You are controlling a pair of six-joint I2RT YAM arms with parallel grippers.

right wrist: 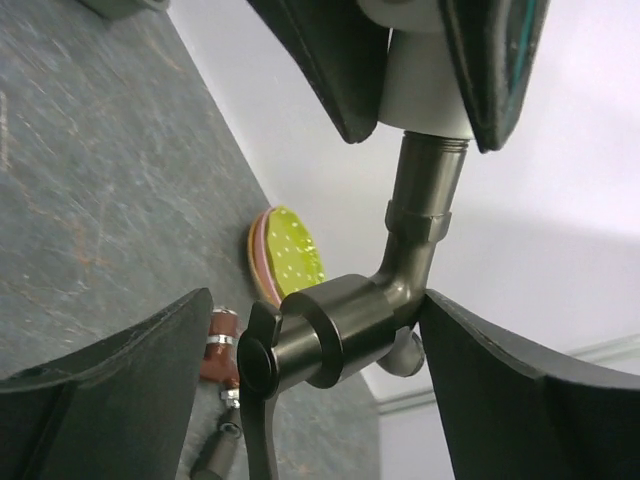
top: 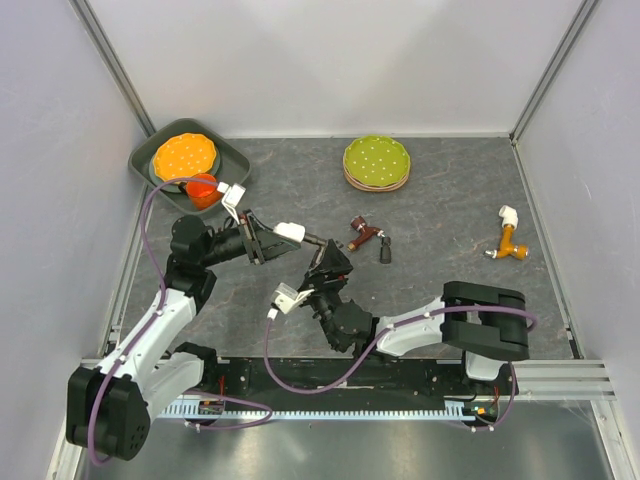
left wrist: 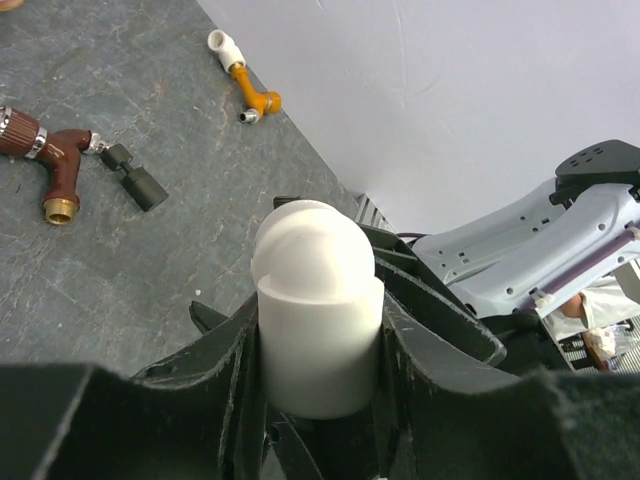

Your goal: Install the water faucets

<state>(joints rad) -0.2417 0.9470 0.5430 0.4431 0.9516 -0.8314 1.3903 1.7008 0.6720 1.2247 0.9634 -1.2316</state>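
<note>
My left gripper is shut on the white elbow fitting, which stands out between its jaws above the table. A dark grey bent tap hangs with its threaded end in that fitting. My right gripper is open around the tap's barrel. Its right finger touches the tap's bend and its left finger stands apart from it. In the top view the right gripper sits just right of the left one. A reddish-brown tap lies on the table beyond them.
A small dark piece lies beside the brown tap. A yellow tap with a white elbow lies at the far right. Green dotted plates are stacked at the back. At the back left, a dark tray holds an orange plate, with an orange cup beside it.
</note>
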